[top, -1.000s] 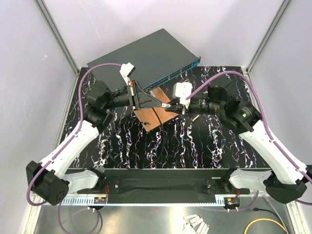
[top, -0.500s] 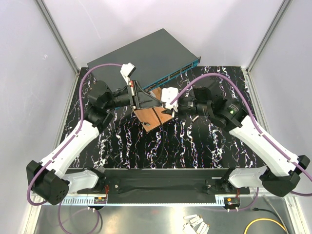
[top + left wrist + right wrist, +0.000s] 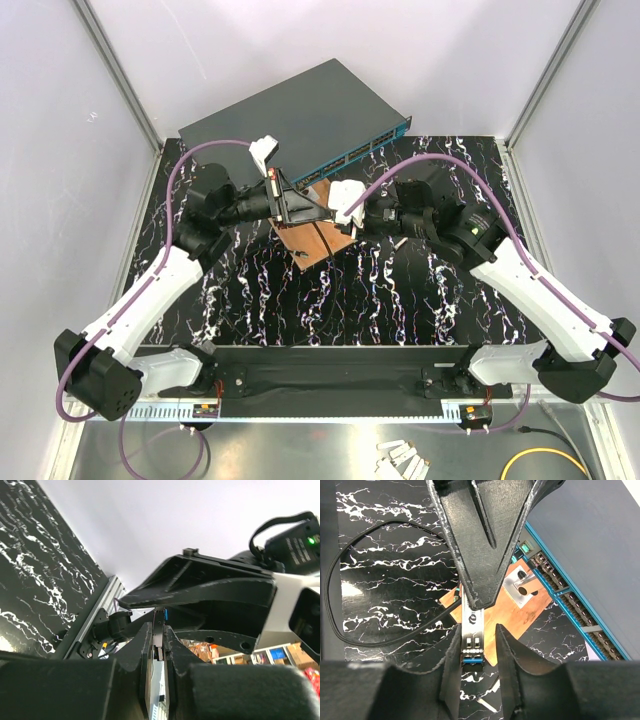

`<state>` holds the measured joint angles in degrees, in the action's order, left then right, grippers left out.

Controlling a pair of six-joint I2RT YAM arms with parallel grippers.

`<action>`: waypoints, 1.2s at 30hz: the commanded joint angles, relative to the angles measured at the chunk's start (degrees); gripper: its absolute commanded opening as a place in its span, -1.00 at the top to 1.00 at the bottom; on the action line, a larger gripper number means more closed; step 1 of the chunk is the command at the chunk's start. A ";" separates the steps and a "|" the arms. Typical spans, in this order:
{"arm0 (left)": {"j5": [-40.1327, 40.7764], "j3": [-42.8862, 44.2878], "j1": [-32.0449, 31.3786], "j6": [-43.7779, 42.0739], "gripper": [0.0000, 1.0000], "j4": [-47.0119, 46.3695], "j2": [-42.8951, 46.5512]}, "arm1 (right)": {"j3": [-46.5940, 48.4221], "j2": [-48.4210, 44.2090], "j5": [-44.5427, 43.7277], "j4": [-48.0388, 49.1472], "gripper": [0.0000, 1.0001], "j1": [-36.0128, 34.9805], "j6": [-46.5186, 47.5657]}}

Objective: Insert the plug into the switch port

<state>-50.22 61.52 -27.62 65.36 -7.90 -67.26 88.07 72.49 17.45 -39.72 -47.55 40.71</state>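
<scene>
The switch lies at the back of the table, dark grey on top, its teal port edge facing front right; the right wrist view shows that port row too. My left gripper is shut on the plug, a thin silver module with a blue latch, held above the mat in front of the switch. Seen edge-on between the left fingers, the plug is a silver strip. My right gripper is open, its fingers on either side of the plug's free end, with a gap on one side.
A copper-brown board with a silver bracket lies under the two grippers, just in front of the ports. A black cable loops over the marbled mat. White walls and aluminium posts enclose the table.
The right arm has swung left until its open fingers straddle the plug held by the left gripper. The left gripper has lowered slightly, still shut on the plug.
</scene>
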 commanded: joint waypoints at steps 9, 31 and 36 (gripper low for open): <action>1.17 1.24 0.46 -0.68 1.00 -0.44 0.90 | 2.01 0.37 -2.34 -0.26 0.99 -1.32 1.74; 12.60 5.82 43.87 -17.89 -0.98 27.15 12.33 | 12.83 15.05 -26.94 -5.81 1.00 -1.32 -36.05; 13.65 -1.56 44.58 -16.33 -0.98 23.91 12.42 | 12.64 15.93 -27.65 -3.78 1.00 -1.32 -37.89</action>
<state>-38.35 63.35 16.67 50.43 14.96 -54.48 98.06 88.23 -7.62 -44.93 -48.38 6.44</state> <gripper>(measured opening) 0.987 0.209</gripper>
